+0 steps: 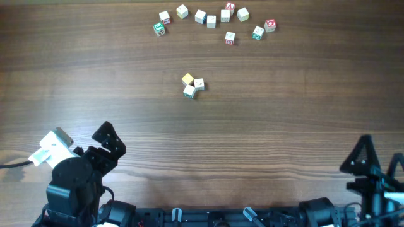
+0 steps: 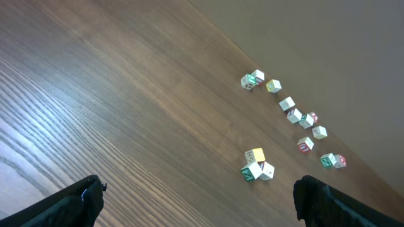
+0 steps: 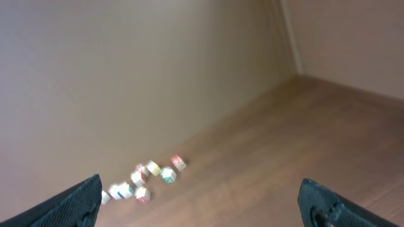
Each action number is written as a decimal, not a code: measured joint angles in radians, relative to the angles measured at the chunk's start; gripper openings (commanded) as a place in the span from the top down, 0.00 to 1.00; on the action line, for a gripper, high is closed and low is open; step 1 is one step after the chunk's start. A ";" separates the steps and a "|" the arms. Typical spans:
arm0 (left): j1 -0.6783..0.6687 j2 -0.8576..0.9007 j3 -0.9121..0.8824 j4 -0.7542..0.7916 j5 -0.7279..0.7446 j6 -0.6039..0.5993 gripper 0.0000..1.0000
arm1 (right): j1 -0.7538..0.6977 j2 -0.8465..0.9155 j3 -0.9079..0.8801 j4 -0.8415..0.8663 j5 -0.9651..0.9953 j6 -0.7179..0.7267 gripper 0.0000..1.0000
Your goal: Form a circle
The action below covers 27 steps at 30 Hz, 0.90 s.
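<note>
The circle [image 1: 192, 84] is a tight cluster of three tiny wooden cubes at mid-table: one yellow-faced [image 1: 187, 79] and two pale with small marks. In the left wrist view the cluster [image 2: 256, 166] lies ahead and right of centre. My left gripper [image 1: 108, 142] stands open near the front left edge, far from the cubes, and nothing is between its fingers [image 2: 83, 197]. At the front right corner my right gripper [image 1: 377, 161] is also open and holds nothing. The cluster does not show in the right wrist view.
Several loose letter cubes [image 1: 211, 19] lie in a ragged arc along the far edge of the wooden table [image 1: 303, 107]. They also appear as loose cubes [image 2: 295, 115] in the left wrist view and, blurred, as cubes [image 3: 146, 178] in the right wrist view.
</note>
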State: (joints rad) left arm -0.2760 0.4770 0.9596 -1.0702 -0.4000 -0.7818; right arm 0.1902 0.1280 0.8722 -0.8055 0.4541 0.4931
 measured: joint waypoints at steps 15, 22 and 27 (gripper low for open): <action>0.000 0.001 0.000 0.000 0.000 0.000 0.00 | -0.127 -0.113 -0.721 1.414 -0.563 -0.129 0.00; 0.000 0.002 0.000 0.000 0.000 0.000 0.00 | -0.129 -0.114 -0.866 1.534 -0.568 -0.021 0.00; 0.000 0.002 0.000 0.000 0.000 0.000 0.00 | -0.129 -0.115 -0.866 1.470 -0.516 -0.014 0.00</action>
State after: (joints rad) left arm -0.2760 0.4793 0.9596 -1.0702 -0.4000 -0.7822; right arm 0.0616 0.0132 0.0059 0.6643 -0.0616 0.4789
